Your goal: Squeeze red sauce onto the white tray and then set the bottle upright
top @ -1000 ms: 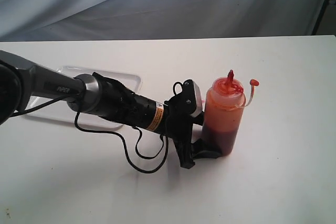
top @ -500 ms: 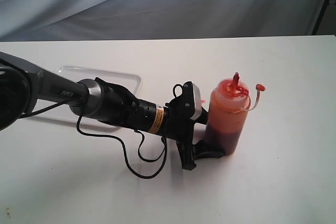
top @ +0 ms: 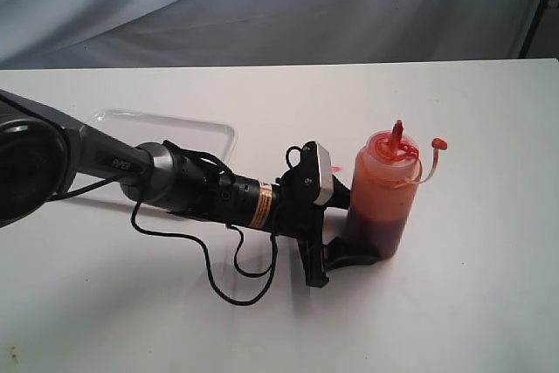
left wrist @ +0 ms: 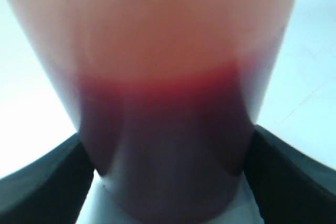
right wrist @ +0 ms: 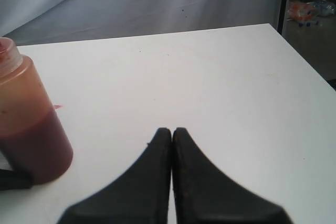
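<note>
The bottle (top: 384, 183) is upright, translucent orange, its base at the table top. Dark red sauce (top: 377, 226) fills its lower part, and the red nozzle (top: 397, 131) points up with the small cap (top: 439, 142) hanging to the right. My left gripper (top: 365, 242) is shut on the bottle's lower body; in the left wrist view the bottle (left wrist: 163, 77) fills the frame between the black fingers (left wrist: 42, 182) of the left gripper (left wrist: 168, 177). The white tray (top: 166, 116) lies behind my left arm, partly hidden. My right gripper (right wrist: 172, 130) is shut and empty, with the bottle (right wrist: 29, 119) off to its side.
The white table's right edge (right wrist: 310, 72) is near the right gripper. A grey cloth backdrop (top: 279, 6) hangs behind the table. A black cable (top: 236, 264) loops under my left arm. A small red smear (right wrist: 56, 107) marks the table by the bottle.
My left gripper has moved the upright bottle very slightly to the right. The right gripper has not visibly changed.
</note>
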Controlling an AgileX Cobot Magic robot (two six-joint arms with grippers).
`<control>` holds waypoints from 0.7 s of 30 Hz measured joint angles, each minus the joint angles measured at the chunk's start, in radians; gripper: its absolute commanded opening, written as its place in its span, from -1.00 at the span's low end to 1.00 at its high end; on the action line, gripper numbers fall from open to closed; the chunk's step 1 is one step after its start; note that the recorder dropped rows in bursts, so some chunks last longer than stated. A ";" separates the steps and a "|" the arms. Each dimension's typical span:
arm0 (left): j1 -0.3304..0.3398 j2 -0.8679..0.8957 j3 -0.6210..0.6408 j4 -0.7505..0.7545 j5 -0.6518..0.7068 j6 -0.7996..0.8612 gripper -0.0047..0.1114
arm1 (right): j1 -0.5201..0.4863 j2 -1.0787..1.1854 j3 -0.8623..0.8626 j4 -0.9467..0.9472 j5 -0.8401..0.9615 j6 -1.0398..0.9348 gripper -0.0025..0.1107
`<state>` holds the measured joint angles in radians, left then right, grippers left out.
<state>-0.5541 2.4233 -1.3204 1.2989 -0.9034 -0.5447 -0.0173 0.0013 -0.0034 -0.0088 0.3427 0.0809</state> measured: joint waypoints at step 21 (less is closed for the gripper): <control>0.001 0.007 0.000 -0.008 -0.011 0.009 0.28 | 0.000 0.000 0.000 0.000 0.000 0.000 -0.96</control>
<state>-0.5526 2.4303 -1.3204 1.2912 -0.9140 -0.5353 -0.0173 0.0013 -0.0034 -0.0088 0.3427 0.0809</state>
